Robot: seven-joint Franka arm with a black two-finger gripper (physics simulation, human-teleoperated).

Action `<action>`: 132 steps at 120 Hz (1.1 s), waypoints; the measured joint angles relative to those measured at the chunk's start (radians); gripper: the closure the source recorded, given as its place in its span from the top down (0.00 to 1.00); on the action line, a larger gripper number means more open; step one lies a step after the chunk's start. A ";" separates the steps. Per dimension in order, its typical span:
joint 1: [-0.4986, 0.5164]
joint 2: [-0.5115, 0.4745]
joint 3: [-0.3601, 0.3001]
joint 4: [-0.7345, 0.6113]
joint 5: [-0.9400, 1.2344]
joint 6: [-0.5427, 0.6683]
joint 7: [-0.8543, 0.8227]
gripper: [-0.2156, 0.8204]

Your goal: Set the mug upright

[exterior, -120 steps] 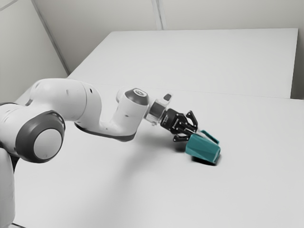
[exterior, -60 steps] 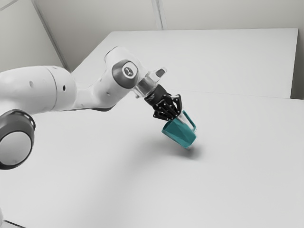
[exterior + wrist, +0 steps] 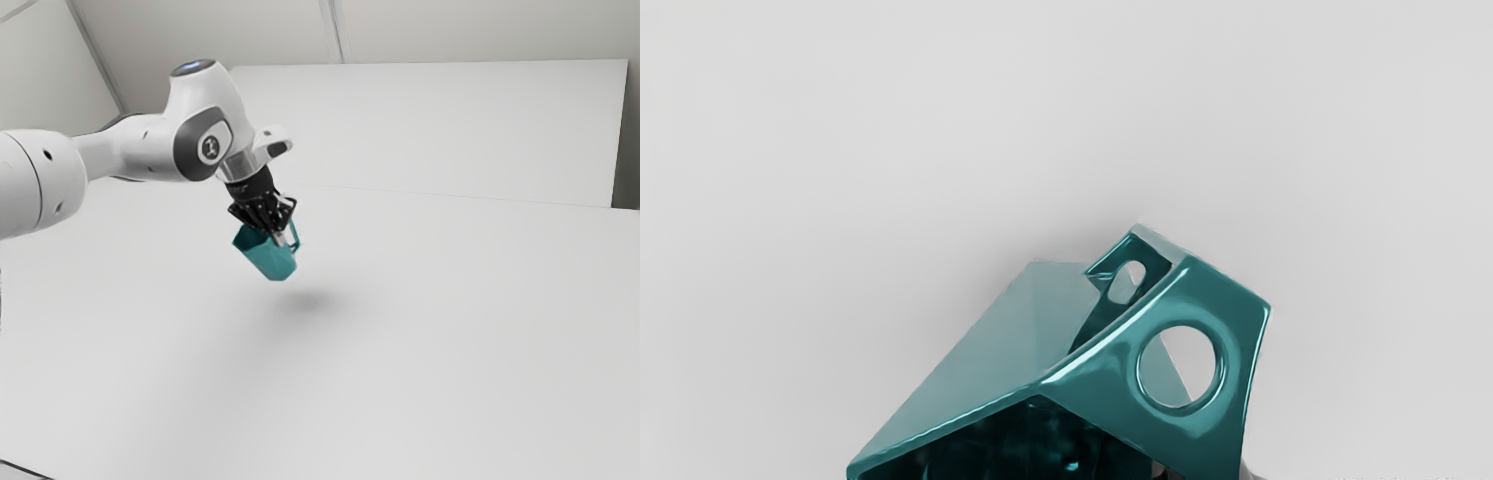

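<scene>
Mug [image 3: 268, 260], just one and teal all over, hangs in my hand [image 3: 279, 237], clear of the surface [image 3: 440, 360] beneath it. My hand is closed on it, two fingers for the grip, though I cannot tell exactly which part of the wall or handle [image 3: 295, 240] they pinch. The mug is not upright: it leans, its one mouth turned up and toward the exterior view's left, its base lower and over to the exterior view's right. I count one handle, on the side toward the exterior view's right, close by my fingertips.

One soft shadow [image 3: 312, 301] lies on the surface below the mug, apart from it. My one arm [image 3: 145, 150] reaches in from the exterior view's left and bends down to the hand, which slants toward the exterior view's right. Behind the surface stand pale walls [image 3: 480, 30], at least two of them.

In the wrist view I look onto the rim [image 3: 946, 427] and partly into the dark inside. I count two holes in the handle there: one large and round, facing me, and one smaller and longer, farther off. Beside the handle, small bits of my fingers show, too little to tell more.
</scene>
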 joint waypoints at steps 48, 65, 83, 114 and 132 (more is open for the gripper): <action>0.017 -0.095 0.000 -0.165 0.072 -0.015 -0.001 0.03; 0.018 -0.079 0.000 -0.181 0.074 -0.015 -0.008 0.03; 0.017 -0.049 0.000 -0.185 0.074 -0.007 -0.015 0.03; 0.024 -0.017 0.000 -0.185 0.074 0.001 -0.023 0.03; 0.030 -0.012 0.000 -0.192 0.071 0.002 -0.026 0.15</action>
